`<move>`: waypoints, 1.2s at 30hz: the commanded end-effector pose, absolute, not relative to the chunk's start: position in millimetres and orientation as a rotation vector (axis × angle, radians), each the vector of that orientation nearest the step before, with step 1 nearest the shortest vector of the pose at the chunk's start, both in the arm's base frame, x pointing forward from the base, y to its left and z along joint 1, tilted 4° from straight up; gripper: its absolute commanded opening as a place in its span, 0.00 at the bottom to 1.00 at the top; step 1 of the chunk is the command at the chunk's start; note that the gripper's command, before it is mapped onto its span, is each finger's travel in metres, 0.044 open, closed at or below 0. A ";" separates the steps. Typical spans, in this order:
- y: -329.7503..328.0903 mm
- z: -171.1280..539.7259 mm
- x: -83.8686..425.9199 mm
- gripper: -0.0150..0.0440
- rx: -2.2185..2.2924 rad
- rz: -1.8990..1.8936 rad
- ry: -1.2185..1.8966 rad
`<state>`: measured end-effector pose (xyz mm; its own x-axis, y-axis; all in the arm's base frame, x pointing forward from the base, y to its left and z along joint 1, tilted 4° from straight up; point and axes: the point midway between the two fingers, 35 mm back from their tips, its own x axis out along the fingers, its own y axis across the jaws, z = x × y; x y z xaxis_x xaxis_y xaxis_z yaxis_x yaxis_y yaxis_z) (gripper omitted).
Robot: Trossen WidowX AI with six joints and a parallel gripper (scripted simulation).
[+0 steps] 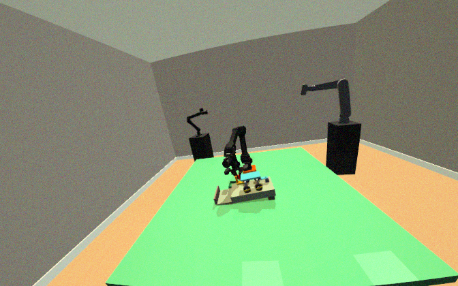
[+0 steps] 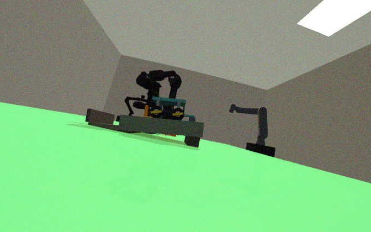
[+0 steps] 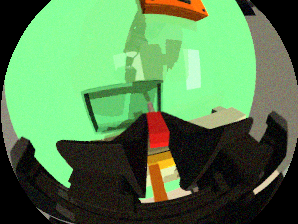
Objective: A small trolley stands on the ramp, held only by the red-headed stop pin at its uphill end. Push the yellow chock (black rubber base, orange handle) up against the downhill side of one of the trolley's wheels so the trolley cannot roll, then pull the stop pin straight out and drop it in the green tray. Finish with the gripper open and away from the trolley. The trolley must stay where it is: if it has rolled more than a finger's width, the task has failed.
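Observation:
My gripper (image 3: 153, 116) is shut on the red-headed stop pin (image 3: 159, 137), with the pin's thin shaft pointing toward the green tray (image 3: 92, 113) (image 1: 230, 184). In the top view the gripper is just left of the trolley, above the chock and the tray side of the ramp. The trolley (image 1: 250, 176) (image 2: 168, 100) stands on the ramp (image 1: 255, 195) (image 2: 158, 124). The chock's orange handle (image 2: 146, 110) (image 3: 158, 183) stands upright at the downhill side of the trolley's lower wheel (image 2: 156, 111). Whether chock and wheel touch cannot be told. The fingers are hidden in the exterior view.
The ramp's low end has an upright end board (image 1: 217, 195) (image 2: 101, 116). The arm's orange base plate (image 3: 175, 9) lies beyond the tray in the wrist view. Two other arms stand on black pedestals (image 1: 343, 148) (image 1: 201, 146) beyond the table's edges.

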<state>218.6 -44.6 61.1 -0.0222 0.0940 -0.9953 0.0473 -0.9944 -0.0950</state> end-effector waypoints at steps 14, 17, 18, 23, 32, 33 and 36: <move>-49.0 54.6 218.5 0.58 -2.170 2.215 -0.158; -50.9 54.1 218.4 0.58 -2.170 2.215 -0.158; -51.6 53.9 218.4 0.58 -2.170 2.215 -0.158; -54.6 53.0 218.3 0.58 -2.170 2.215 -0.157; -59.6 51.3 218.4 0.58 -2.170 2.215 -0.157; -60.1 51.1 218.4 0.58 -2.170 2.215 -0.157; -61.6 50.5 218.5 0.58 -2.170 2.215 -0.157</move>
